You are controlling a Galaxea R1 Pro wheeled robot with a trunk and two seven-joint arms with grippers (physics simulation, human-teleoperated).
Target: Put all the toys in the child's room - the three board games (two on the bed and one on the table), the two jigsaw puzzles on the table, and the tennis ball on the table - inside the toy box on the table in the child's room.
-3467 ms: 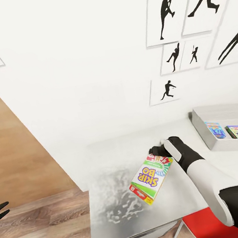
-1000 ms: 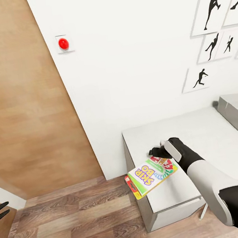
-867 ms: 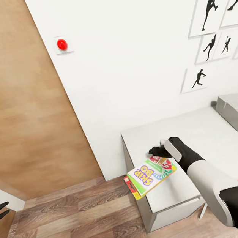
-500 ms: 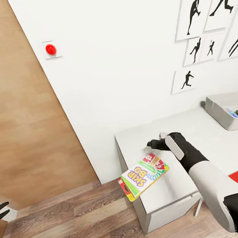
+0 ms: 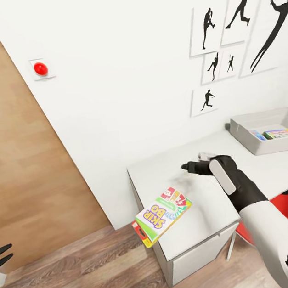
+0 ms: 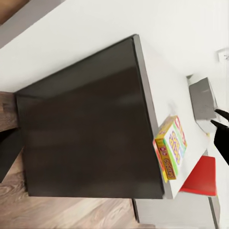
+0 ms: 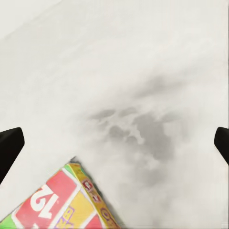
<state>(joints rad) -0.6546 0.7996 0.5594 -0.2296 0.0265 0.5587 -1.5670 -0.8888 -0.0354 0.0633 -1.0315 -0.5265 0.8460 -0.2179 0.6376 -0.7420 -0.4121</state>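
The green-yellow-red board game [image 5: 162, 215] lies at the end edge of the light-grey bench [image 5: 194, 229], one corner overhanging the wood-plank floor [image 5: 82, 284]; whether it rests flat I cannot tell. The right gripper [image 5: 190, 167] hovers above the bench just beyond the game, jaws apart and clear of it; in the right wrist view the two fingertips [image 7: 9, 145] sit wide at either side with the game's corner [image 7: 67, 202] between and below. The toy box [image 5: 272, 130] stands toward the bench's far end against the wall, coloured boxes inside. The left gripper [image 5: 1, 256] hangs over the floor, jaws apart.
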